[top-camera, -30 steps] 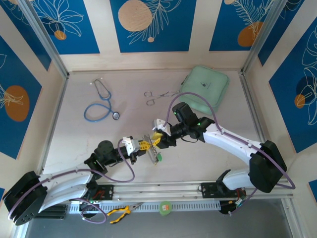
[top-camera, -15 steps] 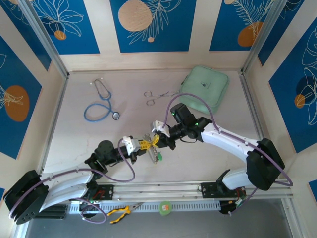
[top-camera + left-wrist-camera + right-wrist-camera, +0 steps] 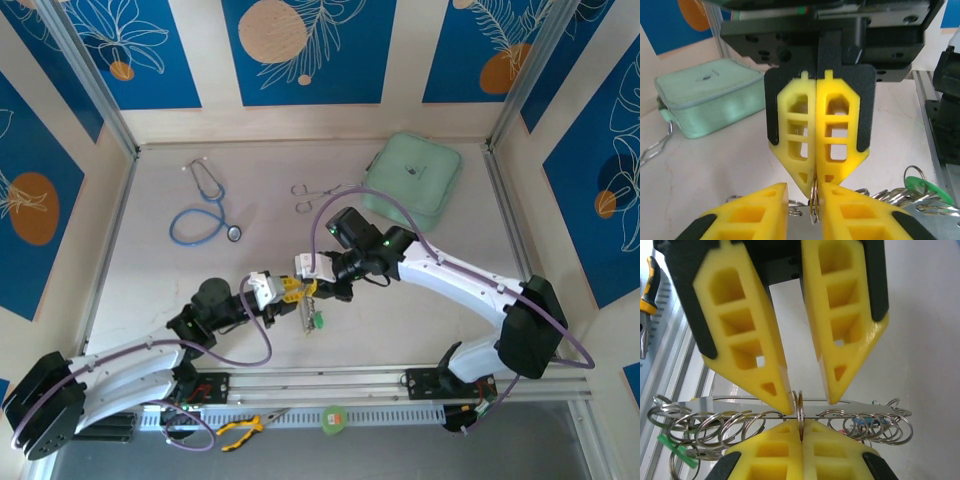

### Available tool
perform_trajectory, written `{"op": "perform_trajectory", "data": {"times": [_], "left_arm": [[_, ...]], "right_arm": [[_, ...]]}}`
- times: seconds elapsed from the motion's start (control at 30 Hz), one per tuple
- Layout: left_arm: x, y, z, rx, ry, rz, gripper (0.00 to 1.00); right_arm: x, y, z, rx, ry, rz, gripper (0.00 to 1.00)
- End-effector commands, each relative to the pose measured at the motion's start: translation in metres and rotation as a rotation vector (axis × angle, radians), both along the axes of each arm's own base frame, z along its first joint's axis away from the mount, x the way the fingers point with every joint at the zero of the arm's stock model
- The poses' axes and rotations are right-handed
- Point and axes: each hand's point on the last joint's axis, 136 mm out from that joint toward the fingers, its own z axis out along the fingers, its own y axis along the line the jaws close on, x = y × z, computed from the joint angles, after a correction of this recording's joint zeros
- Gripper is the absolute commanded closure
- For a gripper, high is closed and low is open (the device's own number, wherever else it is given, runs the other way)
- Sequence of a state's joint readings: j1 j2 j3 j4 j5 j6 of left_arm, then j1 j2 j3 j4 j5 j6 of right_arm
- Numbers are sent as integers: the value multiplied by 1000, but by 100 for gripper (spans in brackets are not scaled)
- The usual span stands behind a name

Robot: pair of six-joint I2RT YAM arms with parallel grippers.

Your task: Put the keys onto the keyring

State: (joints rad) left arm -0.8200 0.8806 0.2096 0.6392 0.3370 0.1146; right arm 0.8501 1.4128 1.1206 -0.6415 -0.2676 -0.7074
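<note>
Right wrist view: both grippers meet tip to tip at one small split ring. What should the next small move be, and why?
Probably the left gripper closes on the split ring. The jaws of the right gripper are shut on the split ring, while the left's stand apart either side, so the right alone seems to hold it.

bright, even overhead light, soft shadows, slight blur on nearest yellow fingers [image 3: 747, 212]

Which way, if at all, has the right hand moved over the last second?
Yes. In the top view the right hand has shifted left, farther from the green pouch that lies fixed at the back right.
</note>
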Motion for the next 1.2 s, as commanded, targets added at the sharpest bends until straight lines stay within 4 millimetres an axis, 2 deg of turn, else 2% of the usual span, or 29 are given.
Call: {"op": "perform_trajectory", "data": {"times": [0.0,0.2,0.4,0.43,0.47,0.57,0.63,0.9,1.17], "left_arm": [[0,-5,10,-2,-20,-26,78],[-2,-7,8,-9,-12,-40,81],[-4,-9,7,5,-9,-62,100],[-4,-9,7,3,-13,-60,100],[-4,-9,8,-3,-18,-61,100],[-4,-9,14,-27,-33,-59,100],[-2,-8,18,-60,-41,-44,100],[4,-7,28,-193,-35,-12,100],[0,-11,28,-212,-42,-48,100]], "right_arm": [[-5,4,9,-8,-27,38,100],[-7,9,13,7,-31,50,100],[-8,20,23,81,-21,38,100],[-8,20,27,104,-11,26,100],[-6,18,31,131,5,4,96],[0,6,36,203,44,-54,74],[3,-2,35,240,77,-90,67],[4,-21,30,315,132,-158,66],[8,-40,42,411,104,-201,66]]}}
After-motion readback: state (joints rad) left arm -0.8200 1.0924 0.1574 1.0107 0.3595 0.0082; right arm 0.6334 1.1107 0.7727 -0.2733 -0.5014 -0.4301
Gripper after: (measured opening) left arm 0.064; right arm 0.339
